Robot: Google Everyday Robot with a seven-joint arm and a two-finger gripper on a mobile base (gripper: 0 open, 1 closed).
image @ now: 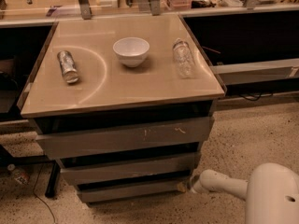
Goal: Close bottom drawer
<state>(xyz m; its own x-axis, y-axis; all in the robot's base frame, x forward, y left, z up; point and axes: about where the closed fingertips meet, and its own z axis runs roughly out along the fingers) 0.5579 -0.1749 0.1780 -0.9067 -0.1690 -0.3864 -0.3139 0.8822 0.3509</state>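
Observation:
The bottom drawer (pixel 133 189) is the narrowest grey front, lowest in the cabinet, and stands out only slightly under the mid-width drawer (pixel 128 168). The widest drawer (pixel 124 136) with pale scratches is on top. My gripper (pixel 190 185) is at the end of the white arm (pixel 224 183), low on the right, touching the right end of the bottom drawer's front. The fingertips themselves show at the drawer front's right end.
On the tan cabinet top (pixel 103 90) lie a metal can (pixel 67 66), a white bowl (pixel 131 51) and a clear bottle (pixel 183 57). A black leg and cable (pixel 49 190) stand at lower left. Speckled floor (pixel 243 139) lies to the right.

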